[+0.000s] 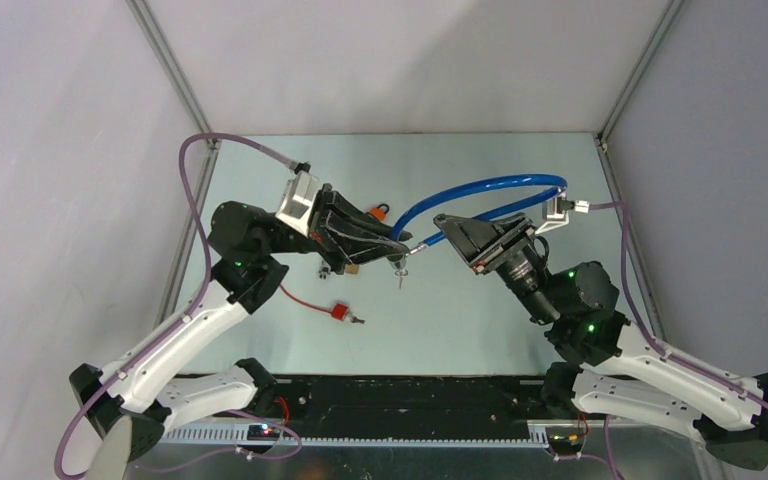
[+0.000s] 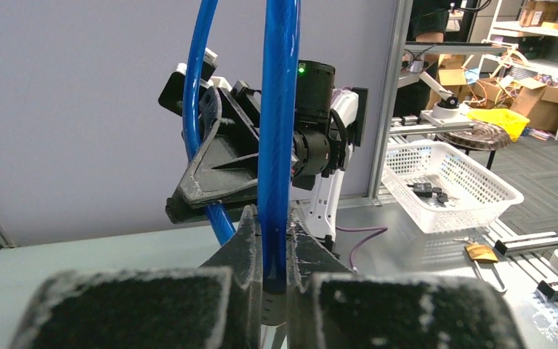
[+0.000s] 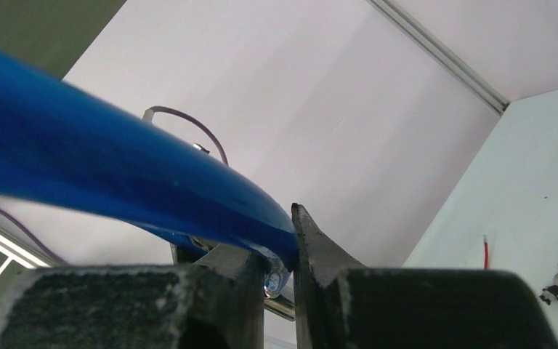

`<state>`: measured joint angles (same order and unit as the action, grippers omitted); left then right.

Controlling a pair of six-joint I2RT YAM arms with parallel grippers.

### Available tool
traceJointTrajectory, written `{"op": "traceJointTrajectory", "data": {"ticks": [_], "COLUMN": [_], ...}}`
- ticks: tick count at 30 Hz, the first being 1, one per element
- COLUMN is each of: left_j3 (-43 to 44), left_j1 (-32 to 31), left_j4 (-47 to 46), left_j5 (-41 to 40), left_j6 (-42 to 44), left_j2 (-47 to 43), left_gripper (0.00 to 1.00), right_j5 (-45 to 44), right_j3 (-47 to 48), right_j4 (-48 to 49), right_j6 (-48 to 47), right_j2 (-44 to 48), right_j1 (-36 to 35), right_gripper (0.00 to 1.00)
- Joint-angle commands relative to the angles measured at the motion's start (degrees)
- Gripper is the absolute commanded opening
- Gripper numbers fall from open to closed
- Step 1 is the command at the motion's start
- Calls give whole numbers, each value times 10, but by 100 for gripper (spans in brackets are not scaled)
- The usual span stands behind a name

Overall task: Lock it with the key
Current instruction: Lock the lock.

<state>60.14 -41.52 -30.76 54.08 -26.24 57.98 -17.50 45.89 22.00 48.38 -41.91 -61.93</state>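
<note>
We see the left end effector [image 1: 403,247] and right end effector [image 1: 441,221] each pinching the blue cable lock [image 1: 480,188] above mid-bench [image 1: 460,330]; a red-tagged key [image 1: 342,313] lies near-left.

Off to the side there's a white plastic basket [image 2: 472,190] with a few small dark bits [image 2: 427,190] lying in it. A brass-coloured padlock [image 2: 482,252] sits just in front of the basket. Further back, cardboard boxes [image 2: 494,91] are piled by some shelving, with something bright yellow [image 2: 505,120] below them.
</note>
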Motion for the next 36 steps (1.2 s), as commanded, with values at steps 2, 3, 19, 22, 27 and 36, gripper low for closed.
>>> {"op": "traceJointTrajectory", "data": {"ticks": [2,3,19,22,27,36], "left_j3": [17,17,-22,-35,-41,-68], "left_j1": [-2,-2,-17,-25,-38,-57], "left_j4": [-16,-15,-30,-42,-51,-52], "left_j5": [-47,-47,-195,-221,-219,-297], "left_j6": [17,17,53,67,83,114], "left_j2": [-5,-4,-21,-21,-11,-7], "left_gripper": [0,0,0,0,0,0], "right_j5": [37,37,22,16,21,56], "right_j3": [28,28,29,29,30,46], "right_j4": [42,42,0,-11,-8,-6], "right_j6": [33,33,150,165,168,140], "right_j2": [-5,-8,-40,-48,-60,-83], "right_j1": [1,1,10,10,11,10], "right_gripper": [0,0,0,0,0,0]}}
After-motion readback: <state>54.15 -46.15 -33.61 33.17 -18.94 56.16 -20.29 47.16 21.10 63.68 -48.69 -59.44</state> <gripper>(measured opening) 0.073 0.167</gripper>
